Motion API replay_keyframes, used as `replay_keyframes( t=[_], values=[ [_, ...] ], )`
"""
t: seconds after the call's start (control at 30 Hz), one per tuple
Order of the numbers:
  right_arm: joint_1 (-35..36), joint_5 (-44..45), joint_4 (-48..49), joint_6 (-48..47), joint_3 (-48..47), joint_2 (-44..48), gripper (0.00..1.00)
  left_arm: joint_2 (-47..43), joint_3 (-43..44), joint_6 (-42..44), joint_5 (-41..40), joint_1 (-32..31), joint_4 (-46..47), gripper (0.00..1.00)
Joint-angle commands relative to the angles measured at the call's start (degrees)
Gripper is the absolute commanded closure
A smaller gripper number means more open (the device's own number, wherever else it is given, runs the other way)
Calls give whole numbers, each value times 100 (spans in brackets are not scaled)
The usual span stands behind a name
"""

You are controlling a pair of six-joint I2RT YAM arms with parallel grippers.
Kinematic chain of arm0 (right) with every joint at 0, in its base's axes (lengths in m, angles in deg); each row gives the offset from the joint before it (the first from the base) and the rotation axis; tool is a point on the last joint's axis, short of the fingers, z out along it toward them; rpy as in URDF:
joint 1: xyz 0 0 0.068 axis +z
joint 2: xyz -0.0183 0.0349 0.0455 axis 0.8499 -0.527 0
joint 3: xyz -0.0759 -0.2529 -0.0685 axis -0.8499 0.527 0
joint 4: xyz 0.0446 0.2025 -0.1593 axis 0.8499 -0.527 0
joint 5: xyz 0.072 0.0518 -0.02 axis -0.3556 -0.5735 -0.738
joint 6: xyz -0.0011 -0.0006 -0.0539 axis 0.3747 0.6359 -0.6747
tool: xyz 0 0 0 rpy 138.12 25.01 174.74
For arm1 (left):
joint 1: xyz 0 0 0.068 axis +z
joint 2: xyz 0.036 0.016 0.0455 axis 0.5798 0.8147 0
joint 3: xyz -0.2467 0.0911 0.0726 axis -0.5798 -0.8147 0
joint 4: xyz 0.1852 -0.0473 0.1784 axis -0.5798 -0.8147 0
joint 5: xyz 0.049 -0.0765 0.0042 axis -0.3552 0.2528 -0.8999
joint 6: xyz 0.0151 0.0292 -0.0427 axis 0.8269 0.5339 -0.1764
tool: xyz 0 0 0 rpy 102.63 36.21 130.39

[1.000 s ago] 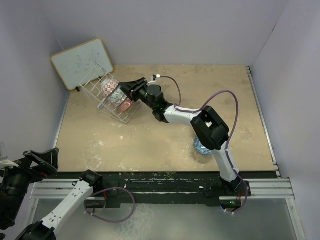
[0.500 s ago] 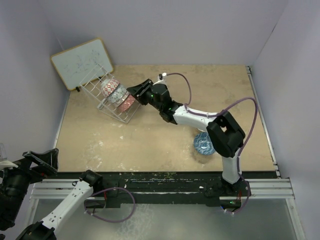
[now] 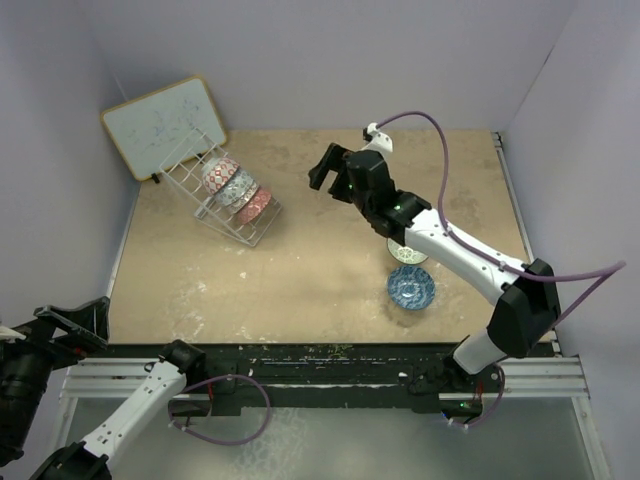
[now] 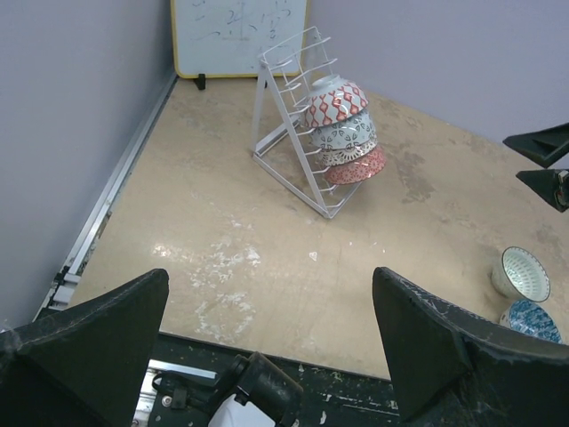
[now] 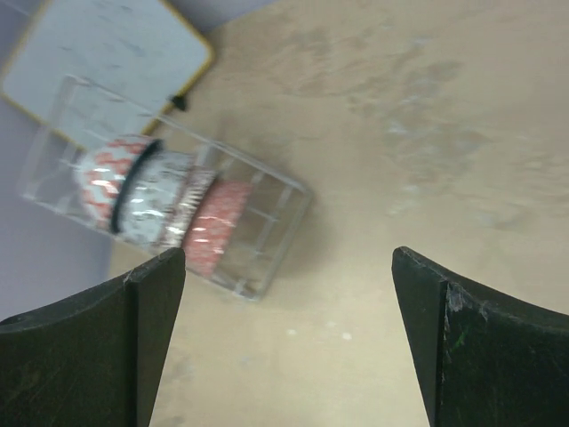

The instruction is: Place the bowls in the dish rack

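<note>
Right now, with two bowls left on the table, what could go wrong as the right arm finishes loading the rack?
1. The white bowl and blue bowl sit close together, so the right gripper could knock one while grasping the other.
2. Four bowls sit packed together in the rack. Pushing another in beside the red bowl might jolt the row or shift the wire rack.

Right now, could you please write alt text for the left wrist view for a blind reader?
A white wire dish rack on a table holds several nested patterned bowls, a whiteboard behind it. A white bowl and a blue bowl sit loose at right, beyond the open left end effector.
</note>
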Motion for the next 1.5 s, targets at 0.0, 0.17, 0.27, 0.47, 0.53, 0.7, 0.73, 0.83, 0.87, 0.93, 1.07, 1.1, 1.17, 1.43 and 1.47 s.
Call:
replay_keyframes(
  t=[0.0,0.17,0.27,0.47,0.53,0.7,0.73,0.83,0.87,0.93,1.07,1.1,1.17,1.43,1.47],
  values=[
    [-169,657,-1690,-1096,-197,96,0,85,-5,-5,-96,-50,262,1],
    [-685,570,-2417,-1302,-12,-18,0,73,-15,15,-78,-67,310,1],
    [-1029,395,-2550,-1308,219,43,8,59,-8,10,-113,-90,261,1],
    [-1318,188,-2600,-1374,553,-6,25,-17,-123,-54,-209,-193,239,1],
    [-1324,128,-2632,-1348,671,-104,28,-64,-176,-87,-250,-228,253,1],
    [-1324,140,-2528,-1192,1099,-62,33,-134,-270,-215,-351,-358,173,1],
    [-1324,145,-2517,-1178,1150,-59,33,-146,-285,-235,-374,-384,159,1],
    [-1332,140,-2492,-1157,1254,-120,35,-164,-301,-259,-436,-430,156,1],
    [-1333,133,-2470,-1149,1283,-152,36,-168,-307,-259,-446,-443,156,1],
    [-1337,132,-2426,-1151,1315,-232,41,-178,-307,-260,-464,-453,156,1],
    [-1364,141,-2352,-1179,1325,-371,52,-178,-281,-275,-471,-463,123,1],
    [-1374,144,-2341,-1200,1318,-408,54,-178,-273,-292,-476,-463,103,1],
    [-1391,140,-2327,-1235,1309,-495,55,-191,-272,-313,-492,-463,71,1],
    [-1451,141,-2278,-1304,1347,-682,61,-222,-272,-378,-505,-472,25,1],
    [-1455,149,-2273,-1311,1355,-683,62,-222,-273,-387,-497,-472,24,1]
  ],
)
